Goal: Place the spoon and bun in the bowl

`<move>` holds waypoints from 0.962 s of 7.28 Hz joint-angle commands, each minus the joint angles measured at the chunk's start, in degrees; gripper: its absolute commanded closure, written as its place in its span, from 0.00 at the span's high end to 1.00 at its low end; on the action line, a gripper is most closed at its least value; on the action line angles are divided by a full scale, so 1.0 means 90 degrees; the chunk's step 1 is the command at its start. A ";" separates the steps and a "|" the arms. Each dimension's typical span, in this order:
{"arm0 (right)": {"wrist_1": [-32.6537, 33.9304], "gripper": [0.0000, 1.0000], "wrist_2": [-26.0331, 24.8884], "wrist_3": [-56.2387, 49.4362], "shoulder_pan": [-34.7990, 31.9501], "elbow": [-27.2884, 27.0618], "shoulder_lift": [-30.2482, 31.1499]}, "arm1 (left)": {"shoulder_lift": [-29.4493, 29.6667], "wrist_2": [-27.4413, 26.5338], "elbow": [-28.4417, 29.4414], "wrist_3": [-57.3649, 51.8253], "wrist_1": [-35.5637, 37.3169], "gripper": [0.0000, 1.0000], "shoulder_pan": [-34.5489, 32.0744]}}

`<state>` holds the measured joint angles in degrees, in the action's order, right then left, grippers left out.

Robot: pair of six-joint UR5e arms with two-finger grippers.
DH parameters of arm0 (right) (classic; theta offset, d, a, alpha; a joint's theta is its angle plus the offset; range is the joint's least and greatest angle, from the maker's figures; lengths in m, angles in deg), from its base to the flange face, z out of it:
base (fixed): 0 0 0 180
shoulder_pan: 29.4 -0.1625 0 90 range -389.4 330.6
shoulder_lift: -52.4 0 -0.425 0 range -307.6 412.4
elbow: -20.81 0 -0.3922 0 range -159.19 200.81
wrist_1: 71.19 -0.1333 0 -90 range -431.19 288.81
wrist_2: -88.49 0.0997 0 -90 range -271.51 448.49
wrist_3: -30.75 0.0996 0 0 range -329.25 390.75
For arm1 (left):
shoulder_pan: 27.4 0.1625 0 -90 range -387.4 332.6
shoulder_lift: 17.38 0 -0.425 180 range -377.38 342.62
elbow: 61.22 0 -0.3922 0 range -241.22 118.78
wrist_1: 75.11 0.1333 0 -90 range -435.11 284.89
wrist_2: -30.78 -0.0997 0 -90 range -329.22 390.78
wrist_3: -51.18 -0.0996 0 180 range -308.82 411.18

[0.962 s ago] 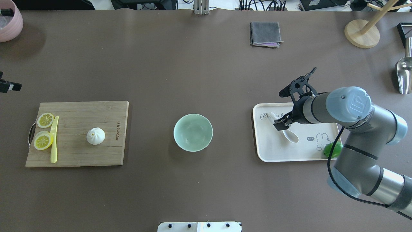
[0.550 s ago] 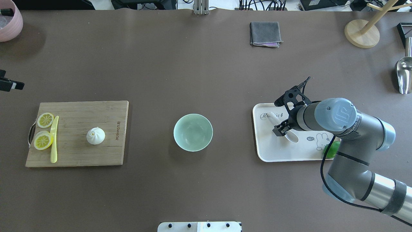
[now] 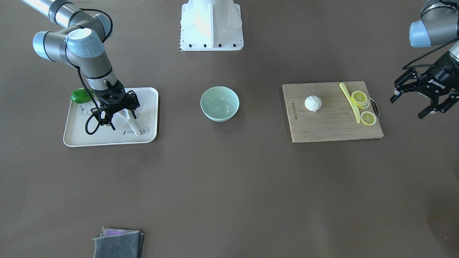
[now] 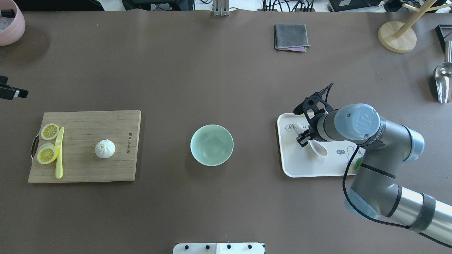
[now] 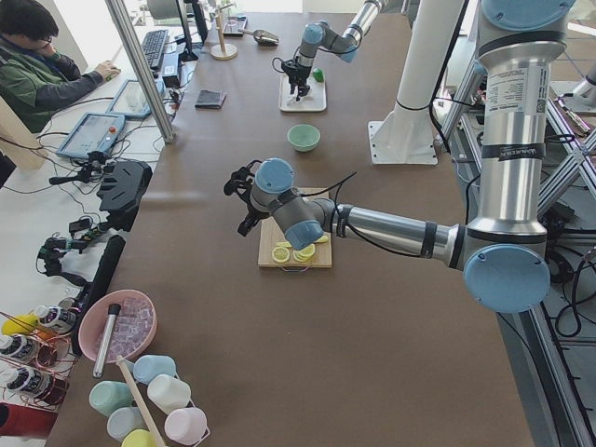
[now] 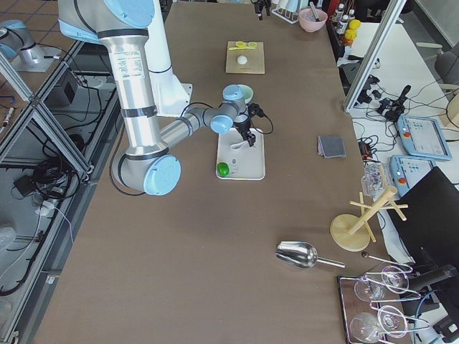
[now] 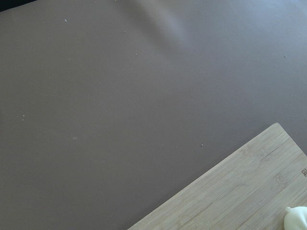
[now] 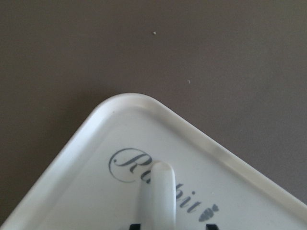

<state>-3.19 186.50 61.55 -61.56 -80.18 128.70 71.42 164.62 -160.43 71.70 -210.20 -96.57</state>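
The white spoon (image 4: 319,148) lies on the white tray (image 4: 300,169), handle toward the tray's far-left corner. My right gripper (image 4: 303,136) is low over the handle, fingers open on either side of it; the right wrist view shows the handle (image 8: 156,191) between the dark fingertips. The white bun (image 4: 105,148) sits on the wooden cutting board (image 4: 88,169) at the left. The mint-green bowl (image 4: 212,144) stands empty at the table's middle. My left gripper (image 3: 406,108) is open and empty, hovering beyond the board's outer end.
Three lemon slices (image 4: 48,148) and a yellow-green knife (image 4: 59,151) lie on the board's left end. A green object (image 3: 79,95) sits at the tray's edge. A grey cloth (image 4: 291,37), wooden stand (image 4: 397,37), metal scoop (image 4: 443,83) and pink bowl (image 4: 10,24) stand at the far side.
My right gripper has dropped, ending low over the spoon's handle. The left gripper has barely moved. Spoon, bun and bowl are where they were.
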 commanded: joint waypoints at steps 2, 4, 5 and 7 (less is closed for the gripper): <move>0.0082 0.00 -0.0001 0.0615 0.0029 -0.0009 -0.0128 | -0.0003 0.0002 0.0008 0.0004 -0.0010 0.99 0.0010; 0.0391 0.00 0.0018 0.0961 0.0039 -0.0319 -0.0380 | -0.0013 0.0002 0.0018 -0.0005 -0.0010 0.99 0.0010; 0.0945 0.00 0.0018 0.1920 0.0097 -0.0437 -0.0769 | -0.0013 0.0002 0.0047 -0.0005 -0.0020 0.99 0.0010; 0.1971 0.00 -0.0011 0.4466 0.0467 -0.0371 -0.1842 | -0.0013 0.0002 0.0048 0.0004 -0.0030 0.99 0.0020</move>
<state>8.59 186.56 88.11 -59.24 -83.64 118.00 71.30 164.64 -160.05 71.71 -210.42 -96.45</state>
